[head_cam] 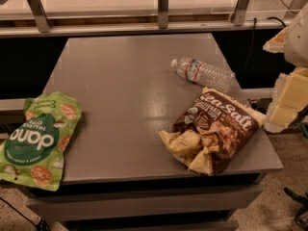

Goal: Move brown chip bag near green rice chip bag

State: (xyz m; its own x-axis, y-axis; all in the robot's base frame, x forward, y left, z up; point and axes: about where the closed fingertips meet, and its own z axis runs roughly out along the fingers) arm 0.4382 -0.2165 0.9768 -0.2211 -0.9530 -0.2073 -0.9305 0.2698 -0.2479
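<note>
The brown chip bag (214, 131) lies crumpled on the right front part of the grey table (130, 90), with its white "Sea Salt" lettering facing up. The green rice chip bag (38, 138) lies flat at the table's left front corner and partly hangs over the edge. The two bags are far apart, on opposite sides of the table. My gripper (287, 105) shows as white and cream-yellow parts at the right edge of the view. It is beside the table, just right of the brown bag, and touches nothing that I can see.
A clear plastic water bottle (202, 73) lies on its side behind the brown bag, near the table's right edge. A counter with metal brackets (162, 6) runs along the back. Cables (298, 196) lie on the floor at the right.
</note>
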